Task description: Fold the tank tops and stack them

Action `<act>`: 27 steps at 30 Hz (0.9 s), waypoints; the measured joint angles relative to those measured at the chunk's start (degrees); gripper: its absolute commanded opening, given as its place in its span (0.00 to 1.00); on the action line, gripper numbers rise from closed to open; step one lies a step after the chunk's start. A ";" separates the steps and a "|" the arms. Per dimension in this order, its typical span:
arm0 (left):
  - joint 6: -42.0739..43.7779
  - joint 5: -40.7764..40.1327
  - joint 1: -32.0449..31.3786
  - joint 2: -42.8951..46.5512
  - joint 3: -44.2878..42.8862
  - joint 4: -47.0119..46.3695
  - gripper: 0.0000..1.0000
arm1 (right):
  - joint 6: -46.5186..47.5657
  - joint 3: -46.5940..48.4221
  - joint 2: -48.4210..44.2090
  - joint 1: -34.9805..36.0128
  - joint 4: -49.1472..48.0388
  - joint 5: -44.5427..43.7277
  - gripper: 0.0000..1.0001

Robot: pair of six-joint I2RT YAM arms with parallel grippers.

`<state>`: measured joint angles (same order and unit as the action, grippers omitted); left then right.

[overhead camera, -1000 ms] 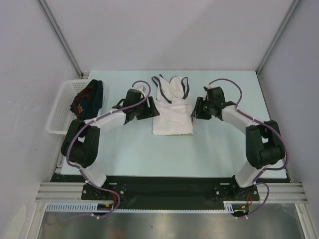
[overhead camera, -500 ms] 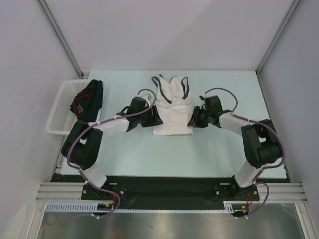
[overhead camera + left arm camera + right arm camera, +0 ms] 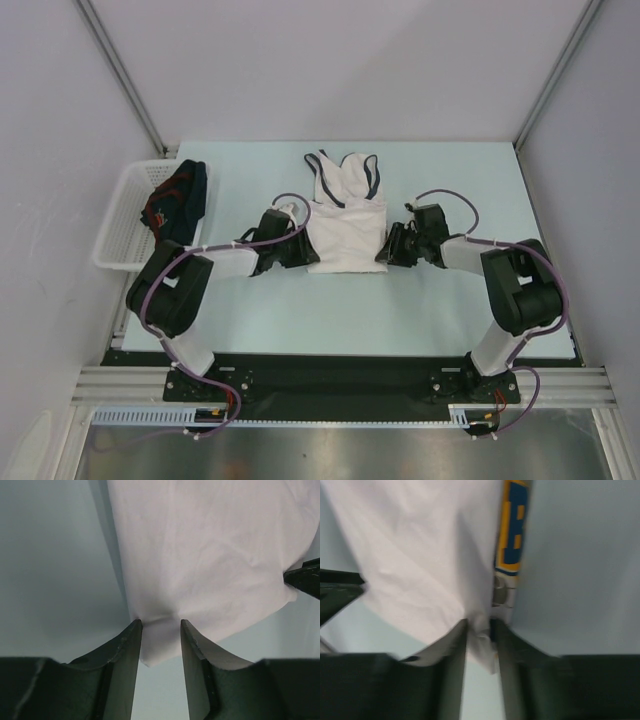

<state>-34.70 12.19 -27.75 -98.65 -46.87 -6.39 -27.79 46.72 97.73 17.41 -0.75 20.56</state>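
The white tank top (image 3: 345, 225) lies flat mid-table, its dark-trimmed straps at the far end. It also shows in the left wrist view (image 3: 210, 555) and in the right wrist view (image 3: 420, 545), where the yellow-blue print (image 3: 512, 530) peeks out at the cloth's edge. My left gripper (image 3: 306, 256) (image 3: 159, 622) is low at the near-left corner, jaws narrowly apart with the corner between them. My right gripper (image 3: 384, 252) (image 3: 479, 622) is narrowly open around bunched cloth at the near-right corner. The navy tank top (image 3: 178, 195) lies crumpled in the basket.
A white wire basket (image 3: 120, 220) stands at the table's left edge. Grey walls and metal posts close in the back and sides. The arms' base rail runs along the near edge.
Both grippers have moved toward me along the white top's sides and dropped low at its near corners. The right jaws are still narrowly open around cloth. The top still lies flat.
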 measured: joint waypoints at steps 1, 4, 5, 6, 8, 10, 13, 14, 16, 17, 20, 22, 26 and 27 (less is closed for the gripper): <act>0.04 -0.15 0.00 0.52 0.61 -0.31 0.47 | -0.72 -0.37 -0.24 0.00 -0.76 0.68 0.47; 0.33 -0.94 0.00 2.89 2.69 0.37 0.60 | -0.98 -1.64 -1.84 0.63 -2.32 0.83 0.56; 0.37 -1.07 0.00 4.02 3.50 0.61 0.63 | -0.90 -2.16 -2.47 0.83 -2.49 0.87 0.56; 0.48 -1.57 0.00 5.09 4.20 1.03 0.66 | -0.90 -2.69 -3.19 0.98 -2.38 0.72 0.56; 0.72 -1.75 0.00 7.04 5.70 1.66 0.72 | -0.83 -3.43 -4.42 1.18 -1.27 0.02 0.56; 0.68 -2.01 -0.04 8.55 6.78 2.19 0.72 | -0.76 -3.76 -5.11 1.46 0.02 -0.79 0.55; 0.68 -2.03 -0.22 9.16 7.15 2.67 0.72 | -0.63 -3.80 -5.84 2.12 1.33 -2.54 0.54; 0.68 -2.03 -0.31 9.16 7.15 2.67 0.72 | -0.63 -3.98 -6.03 2.45 1.40 -3.19 0.53; 0.63 -2.03 -0.61 8.94 7.15 2.47 0.71 | -0.59 -4.33 -6.32 2.95 1.44 -4.07 0.48; 0.63 -2.03 -0.70 8.83 7.15 2.21 0.70 | -0.59 -4.52 -6.36 3.13 1.38 -4.22 0.47; 0.28 -1.88 -1.42 7.98 7.13 0.74 0.67 | -0.63 -4.68 -6.38 3.30 1.46 -4.94 0.41; 0.17 -1.66 -1.79 7.32 6.91 -0.17 0.65 | -0.63 -4.72 -6.38 3.37 1.60 -5.18 0.36; -0.46 -1.46 -2.14 5.55 6.36 -1.40 0.38 | -0.63 -4.72 -6.21 3.45 2.12 -5.53 0.19; -0.55 -1.38 -2.14 4.92 6.21 -1.64 0.22 | -0.63 -4.72 -6.03 3.50 2.25 -5.62 0.09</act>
<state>-35.24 10.81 -29.89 -93.73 -40.66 -8.03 -28.42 42.00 91.70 20.91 1.50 14.94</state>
